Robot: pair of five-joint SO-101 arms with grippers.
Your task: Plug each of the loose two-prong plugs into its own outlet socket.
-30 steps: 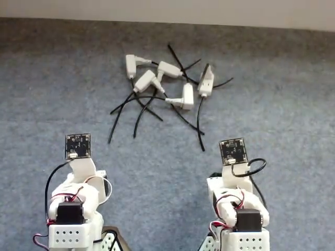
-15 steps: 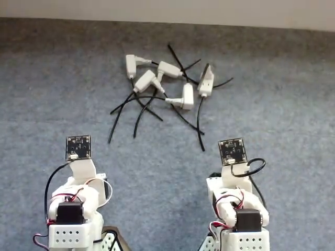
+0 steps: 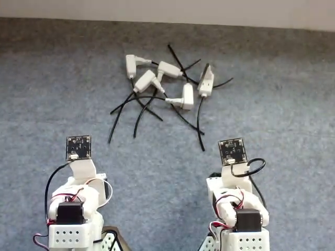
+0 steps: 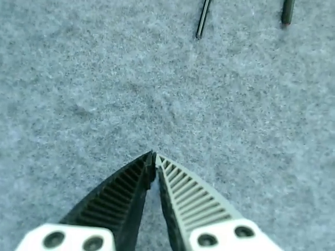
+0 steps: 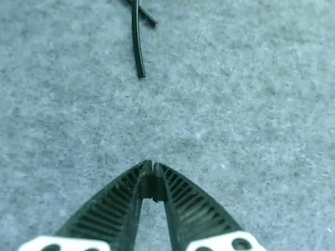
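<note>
Several white two-prong plugs (image 3: 168, 69) with short black cords lie tangled in a pile at the far middle of the grey carpet; one plug (image 3: 205, 82) sits at the pile's right edge, another (image 3: 131, 64) at its left. Both arms are folded back near the front edge, well short of the pile. My left gripper (image 4: 154, 156) is shut with nothing in it, hovering over bare carpet, with two cord ends (image 4: 201, 21) beyond it. My right gripper (image 5: 152, 165) is shut too, holding nothing, and a loose cord end (image 5: 137, 44) lies ahead of it.
The left arm (image 3: 78, 178) and right arm (image 3: 235, 183) stand side by side at the front. Bare carpet (image 3: 167, 151) lies between them and the pile. A pale wall strip (image 3: 167, 10) borders the far edge.
The left arm's wrist has drawn back very slightly toward its base. The right arm and the plugs have kept still.
</note>
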